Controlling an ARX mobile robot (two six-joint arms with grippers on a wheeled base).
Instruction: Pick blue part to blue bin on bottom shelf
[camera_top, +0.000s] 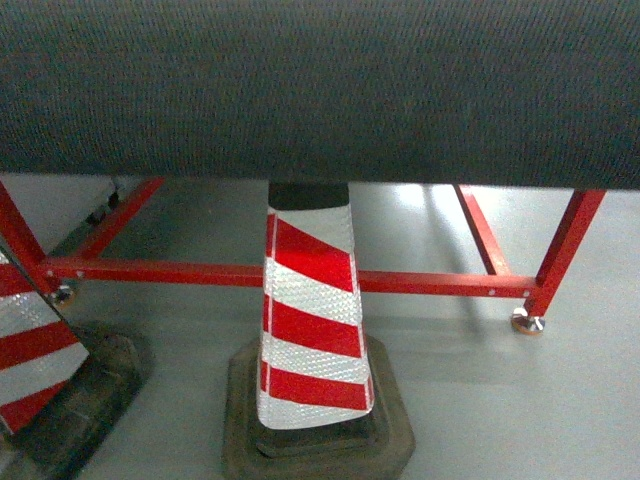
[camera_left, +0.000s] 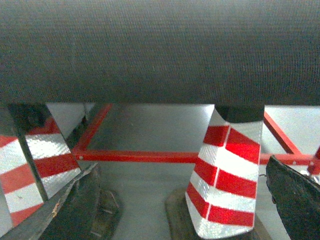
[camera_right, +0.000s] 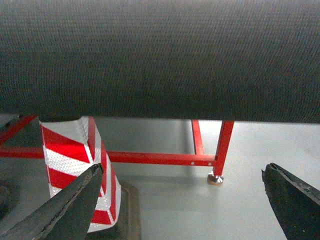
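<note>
The blue part, the blue bin and the bottom shelf are out of view in all three views. My left gripper is open, its dark fingers spread wide at the lower corners of the left wrist view, with nothing between them. In the right wrist view my right gripper is also open and empty, its fingers far apart above the grey floor. Neither gripper shows in the head view.
A dark textured surface fills the top of every view. Below it stands a red-painted metal frame with a footed leg. A red-and-white striped cone on a black base stands in front, and another cone at left.
</note>
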